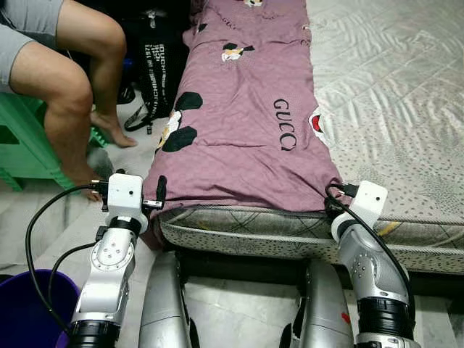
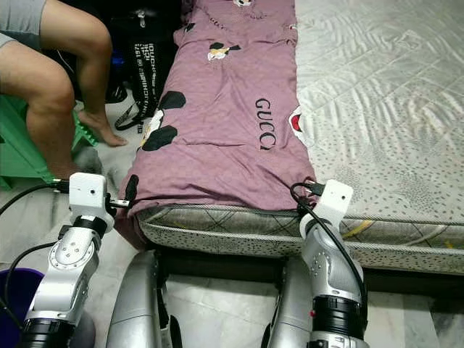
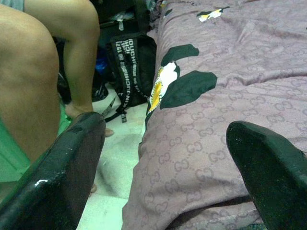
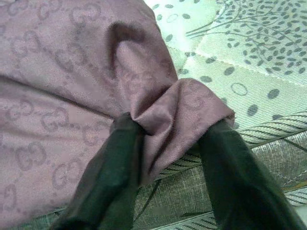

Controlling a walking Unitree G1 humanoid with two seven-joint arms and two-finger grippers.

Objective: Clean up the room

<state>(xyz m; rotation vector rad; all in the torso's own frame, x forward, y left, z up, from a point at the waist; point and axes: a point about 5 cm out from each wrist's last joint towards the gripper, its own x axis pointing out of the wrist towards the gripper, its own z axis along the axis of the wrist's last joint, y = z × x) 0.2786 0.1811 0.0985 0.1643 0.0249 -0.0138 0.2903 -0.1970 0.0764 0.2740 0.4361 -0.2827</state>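
A mauve blanket [image 1: 239,123] with black flower prints and lettering lies spread along the left part of the mattress [image 1: 391,94]. My right gripper [image 4: 172,129] is partly open around the blanket's near right corner [image 4: 184,108], which bunches up between the two black fingers at the mattress edge. At the blanket's near left corner, my left gripper [image 3: 165,139] stands open, one finger [image 3: 72,163] out over the floor side and the other finger [image 3: 268,163] over the fabric. In the left eye view the left gripper [image 1: 156,197] sits at that corner.
A person sits on a green stool [image 1: 22,138] at the left, bare legs [image 1: 65,109] and feet on the floor. A black backpack [image 1: 156,65] leans by the bed. A purple bucket [image 1: 25,308] stands by my left arm. The mattress's right side shows its grey patterned cover.
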